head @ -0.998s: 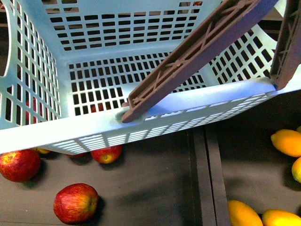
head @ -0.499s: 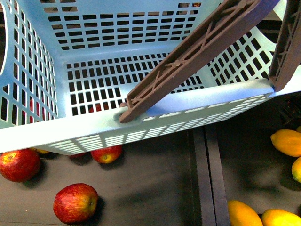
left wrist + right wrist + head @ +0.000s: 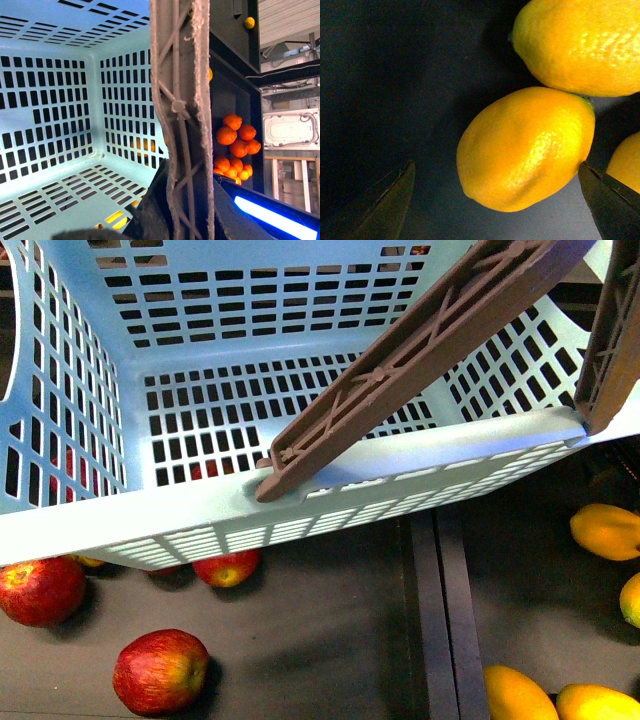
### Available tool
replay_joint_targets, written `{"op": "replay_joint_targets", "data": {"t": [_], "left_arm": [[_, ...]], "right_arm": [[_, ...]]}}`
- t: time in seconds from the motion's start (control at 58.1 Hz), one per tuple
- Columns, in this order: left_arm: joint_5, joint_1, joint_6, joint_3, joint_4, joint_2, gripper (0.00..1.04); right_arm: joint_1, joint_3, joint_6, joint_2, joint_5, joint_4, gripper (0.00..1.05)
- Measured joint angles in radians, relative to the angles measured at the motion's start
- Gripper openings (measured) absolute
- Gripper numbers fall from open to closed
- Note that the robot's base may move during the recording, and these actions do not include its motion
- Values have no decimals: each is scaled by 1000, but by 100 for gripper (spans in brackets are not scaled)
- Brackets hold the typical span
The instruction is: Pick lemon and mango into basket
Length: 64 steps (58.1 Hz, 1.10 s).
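Observation:
The light turquoise basket (image 3: pixel 300 510) hangs tilted above the dark table and is empty. My left gripper (image 3: pixel 181 212) is shut on its grey-brown handle (image 3: pixel 181 100), which runs between the dark fingers (image 3: pixel 150 212). Oblong yellow-orange mangoes lie on the table at the right (image 3: pixel 606 530) and by the near edge (image 3: pixel 518 695). In the right wrist view one mango (image 3: pixel 525 147) lies between the fingertips (image 3: pixel 600 200) of my open right gripper (image 3: pixel 495 197), touching the right fingertip, with another mango (image 3: pixel 580 42) against it. A small yellow fruit (image 3: pixel 249 22), maybe the lemon, sits far off.
Red apples (image 3: pixel 160 670) (image 3: pixel 40 590) (image 3: pixel 227 567) lie under and in front of the basket. A heap of oranges (image 3: pixel 237 142) fills a bin beyond the basket. A raised divider strip (image 3: pixel 435 620) splits the table between apples and mangoes.
The basket has swayed a little to the right. The mango at the right edge has shifted slightly up and to the left.

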Motion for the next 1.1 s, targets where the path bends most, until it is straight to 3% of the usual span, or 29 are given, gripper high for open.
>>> {"op": "replay_joint_targets", "data": {"t": [0.568, 0.791, 0.998, 1.101], "left_arm": [[2, 0, 0, 0, 0, 0, 7], [3, 0, -1, 0, 0, 0, 7], [3, 0, -1, 0, 0, 0, 7], [3, 0, 0, 0, 0, 0, 7]], "right_arm": [[2, 118, -2, 124, 0, -47, 96], [2, 87, -26, 120, 1, -14, 68], [4, -23, -114, 53, 29, 64, 65], [-2, -135, -265, -73, 63, 158, 65]]}}
